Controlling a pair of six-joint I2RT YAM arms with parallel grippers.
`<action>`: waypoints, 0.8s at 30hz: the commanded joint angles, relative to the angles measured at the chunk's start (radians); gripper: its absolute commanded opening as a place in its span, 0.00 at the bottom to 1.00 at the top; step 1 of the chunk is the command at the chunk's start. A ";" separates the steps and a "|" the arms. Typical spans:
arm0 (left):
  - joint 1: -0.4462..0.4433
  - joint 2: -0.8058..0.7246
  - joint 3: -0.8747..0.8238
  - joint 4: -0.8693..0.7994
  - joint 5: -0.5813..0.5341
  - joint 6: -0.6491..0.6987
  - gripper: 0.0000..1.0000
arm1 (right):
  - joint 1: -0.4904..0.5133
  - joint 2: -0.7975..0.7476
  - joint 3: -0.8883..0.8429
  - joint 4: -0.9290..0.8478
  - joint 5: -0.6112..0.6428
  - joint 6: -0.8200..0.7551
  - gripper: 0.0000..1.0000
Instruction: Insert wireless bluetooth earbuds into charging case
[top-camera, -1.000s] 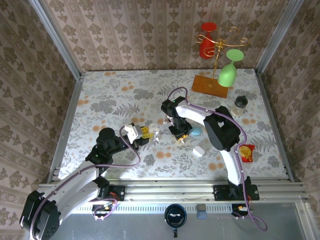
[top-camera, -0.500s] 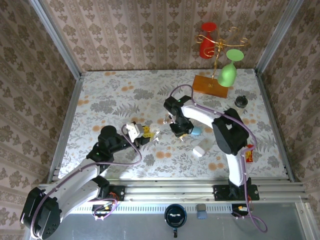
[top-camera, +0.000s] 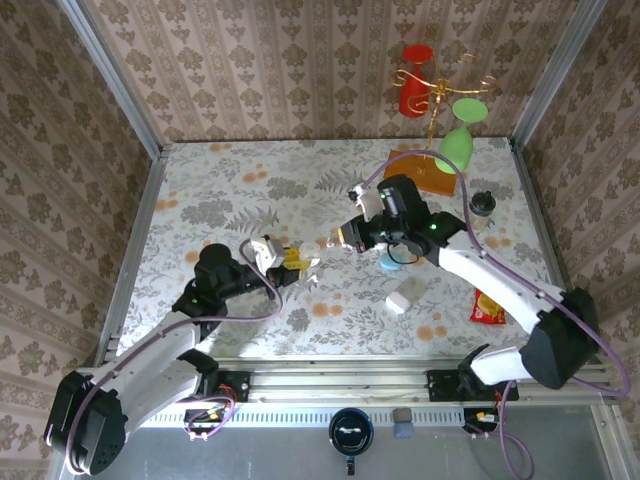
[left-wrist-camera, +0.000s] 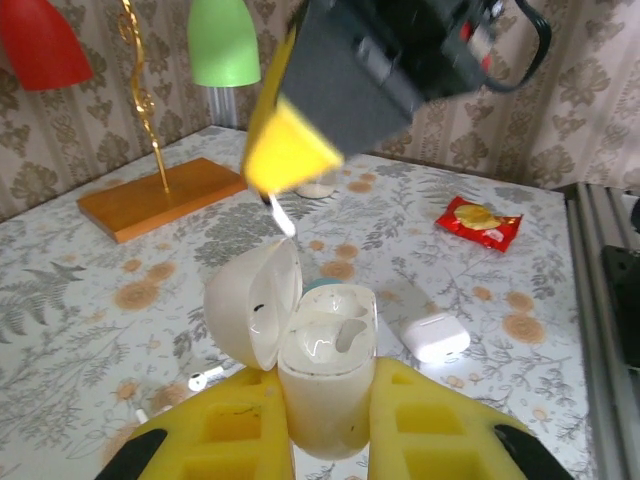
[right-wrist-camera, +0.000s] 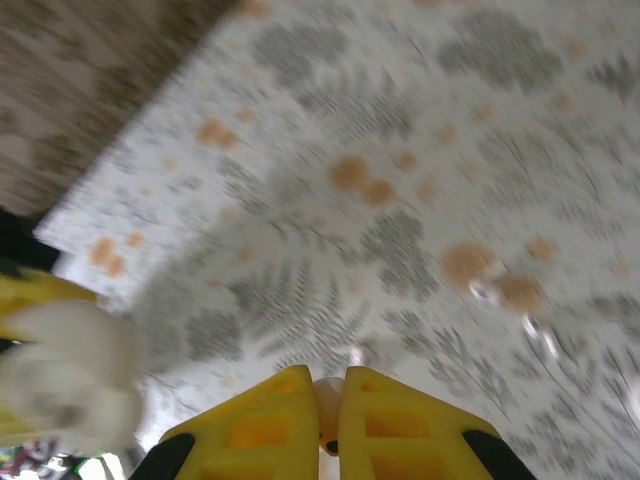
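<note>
Left arm: reaches from the near-left corner across the floral table (top-camera: 230, 200), forearm low, wrist turned toward the centre. The left gripper (left-wrist-camera: 325, 400) is clamped on the lower body of the open charging case (left-wrist-camera: 322, 350), one yellow finger on each side. The case stands upright, its lid (left-wrist-camera: 255, 315) hinged back to the left, both sockets exposed.

Right arm: rises from the near-right base, elbow out near the right edge, forearm running back toward the middle of the table. The right gripper (top-camera: 344, 238) hangs above and just beyond the case, apart from it. Its fingers are pressed together on one earbud (right-wrist-camera: 327, 392), whose stem points down from the fingertips.

Other items: a loose earbud (left-wrist-camera: 205, 379) lies on the table left of the held case; a second, closed case (left-wrist-camera: 440, 337) lies to its right.
</note>
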 joint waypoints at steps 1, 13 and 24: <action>0.009 0.012 0.035 0.058 0.103 -0.050 0.05 | -0.005 -0.067 -0.034 0.198 -0.203 -0.008 0.11; 0.022 0.040 0.019 0.215 0.135 -0.119 0.06 | 0.023 -0.084 -0.088 0.267 -0.438 -0.054 0.11; 0.023 0.046 0.014 0.262 0.147 -0.145 0.06 | 0.043 -0.042 -0.084 0.291 -0.424 -0.055 0.10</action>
